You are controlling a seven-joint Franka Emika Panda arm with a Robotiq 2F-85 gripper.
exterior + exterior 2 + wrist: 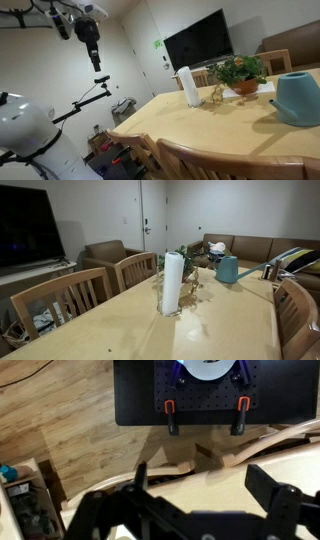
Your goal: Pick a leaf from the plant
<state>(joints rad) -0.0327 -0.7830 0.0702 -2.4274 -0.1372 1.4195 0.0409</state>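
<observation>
The plant [238,70], small and bushy with green leaves in a low orange-brown pot, stands on the far part of the wooden table [200,125]. In an exterior view it is mostly hidden behind a white cylinder, with only some leaves [190,264] showing. My gripper [96,62] hangs high in the air at the table's other end, far from the plant. In the wrist view the gripper [205,485] is open and empty, looking down on the table edge and floor. The plant is out of the wrist view.
A white cylinder [188,86] stands next to the plant, also seen in an exterior view [172,282]. A teal watering can [298,97] sits on the table near it [227,270]. Wooden chairs [60,300] line the table. A black perforated base [210,395] sits on a black stand above the floor.
</observation>
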